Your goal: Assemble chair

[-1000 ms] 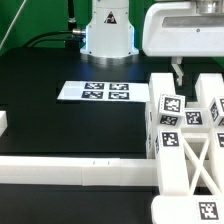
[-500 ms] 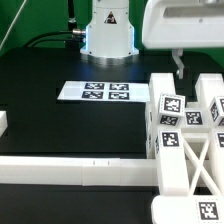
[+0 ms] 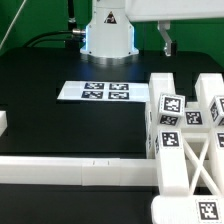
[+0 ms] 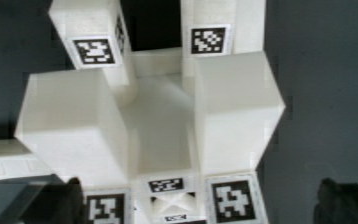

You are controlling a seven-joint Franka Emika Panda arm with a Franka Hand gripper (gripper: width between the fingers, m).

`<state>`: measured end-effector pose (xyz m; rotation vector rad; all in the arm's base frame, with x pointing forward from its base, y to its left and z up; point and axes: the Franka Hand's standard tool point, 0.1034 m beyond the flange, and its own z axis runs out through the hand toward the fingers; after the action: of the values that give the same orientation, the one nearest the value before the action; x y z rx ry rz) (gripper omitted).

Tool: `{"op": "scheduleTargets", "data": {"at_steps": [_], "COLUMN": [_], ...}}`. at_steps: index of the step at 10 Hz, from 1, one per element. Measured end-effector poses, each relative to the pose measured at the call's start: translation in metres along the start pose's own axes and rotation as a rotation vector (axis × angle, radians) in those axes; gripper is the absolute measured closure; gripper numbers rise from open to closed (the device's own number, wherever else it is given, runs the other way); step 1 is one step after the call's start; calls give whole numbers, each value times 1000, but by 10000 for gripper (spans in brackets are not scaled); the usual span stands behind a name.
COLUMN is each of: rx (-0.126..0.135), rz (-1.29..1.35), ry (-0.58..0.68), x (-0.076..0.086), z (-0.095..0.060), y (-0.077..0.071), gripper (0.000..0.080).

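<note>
- White chunky plastic chair pieces with black-and-white tags [image 3: 185,125] sit joined on the black table [image 3: 60,120], at the exterior view's right.
- Robot's two-finger claw [image 3: 164,42] has lifted higher above them, fingers wide apart, holding nothing.
- That step looks finished.

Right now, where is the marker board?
In the exterior view the marker board lies flat on the black table, left of the chair and in front of the arm's base.
</note>
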<state>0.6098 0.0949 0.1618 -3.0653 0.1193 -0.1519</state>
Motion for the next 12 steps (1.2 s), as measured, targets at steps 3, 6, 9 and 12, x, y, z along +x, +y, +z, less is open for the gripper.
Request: {"op": "scheduleTargets", "data": {"at_steps": [3, 6, 9, 12], "rx": [-10, -9, -24, -26], "rz": [-112, -103, -72, -75], "ry": [-34, -135, -338, -348], "x": [1, 6, -2, -8], "z": [5, 7, 19, 28], "y": [9, 16, 16, 14], "gripper": [150, 150, 150, 150]}}
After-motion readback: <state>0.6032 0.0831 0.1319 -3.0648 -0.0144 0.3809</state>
